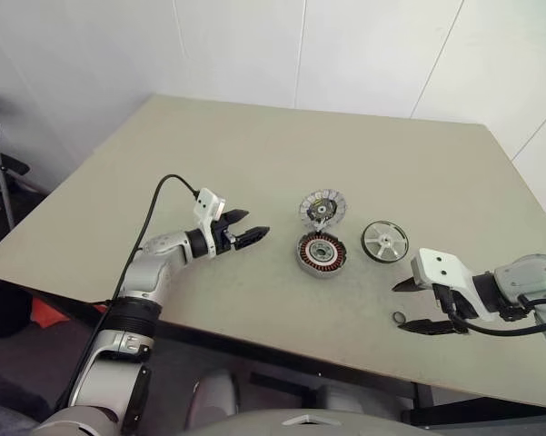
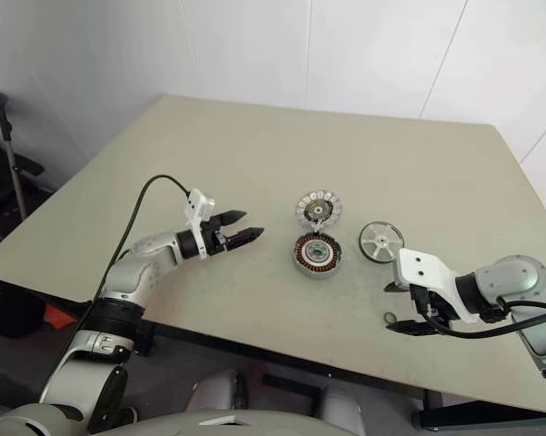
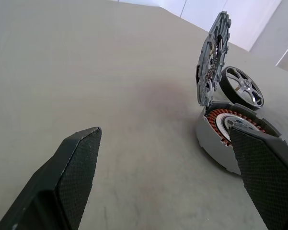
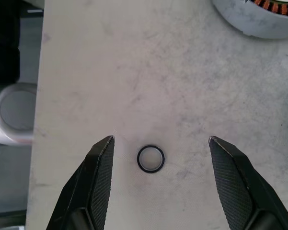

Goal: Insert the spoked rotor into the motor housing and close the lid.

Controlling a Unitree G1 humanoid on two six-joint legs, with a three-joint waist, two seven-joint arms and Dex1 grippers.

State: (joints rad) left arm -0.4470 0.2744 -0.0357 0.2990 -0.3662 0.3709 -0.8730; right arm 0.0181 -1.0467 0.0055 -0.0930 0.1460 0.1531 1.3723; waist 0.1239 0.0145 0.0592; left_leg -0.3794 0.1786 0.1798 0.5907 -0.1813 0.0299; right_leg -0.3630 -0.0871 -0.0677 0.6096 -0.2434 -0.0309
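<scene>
Copper windings bare — housing [image 1: 322, 253] lid [image 1: 322, 208] up for the rotor [image 1: 384, 242]; left gripper [image 1: 249, 229] and right gripper [image 1: 421, 305] both spread, empty.

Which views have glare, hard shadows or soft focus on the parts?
Left eye view: even diffuse light, only faint shadows under the motor housing and spoked rotor, no glare. Left wrist view: near fingers crisp, lid stands raised and is slightly soft. Right wrist view: small ring sharp on the mottled table, barely any shadow.
</scene>
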